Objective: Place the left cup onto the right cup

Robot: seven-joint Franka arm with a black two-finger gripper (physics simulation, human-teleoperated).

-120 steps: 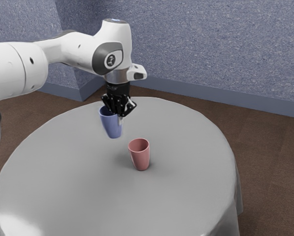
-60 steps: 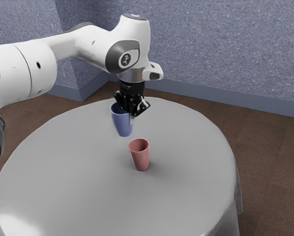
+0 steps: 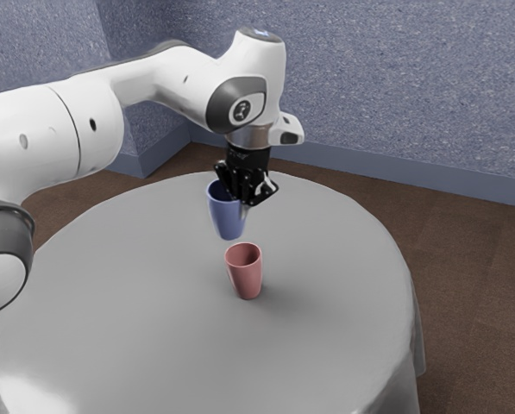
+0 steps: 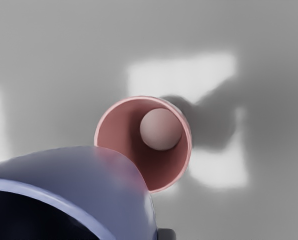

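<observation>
Exterior view:
- A white, multi-jointed arm (image 3: 153,82) comes in from the exterior view's left and bends down over a round counter (image 3: 110,328) draped in grey cloth.
- Its black end effector (image 3: 247,191) points downward. The fingers are clamped on the rim of a smooth, tapered blue cup (image 3: 229,217), on the side of the rim toward the exterior view's right.
- The blue cup hangs in the air, clear of the counter, mouth up and slightly tilted, with its narrow base lowest.
- A matte, tapered pink cup (image 3: 243,269) stands upright near the middle of the counter, its mouth open to the ceiling.
- The blue cup's base is above the pink cup's rim and a little toward the exterior view's left of it. The two cups are apart.
- Behind the counter, a speckled blue-grey wall (image 3: 412,78) meets a brown floor (image 3: 473,259).

Wrist view:
- The blue cup (image 4: 79,185) looms large and blurred just under the hand, with its curved wall lit and its inside dark.
- Past it, the pink cup (image 4: 161,167) shows from above, with a round mouth and a pale flat bottom deep inside.
- The blue cup's wall covers part of the pink rim.
- The grey counter (image 4: 49,60) lies around the pink cup, with bright patches of light and a dark shadow just beside the cup.
</observation>
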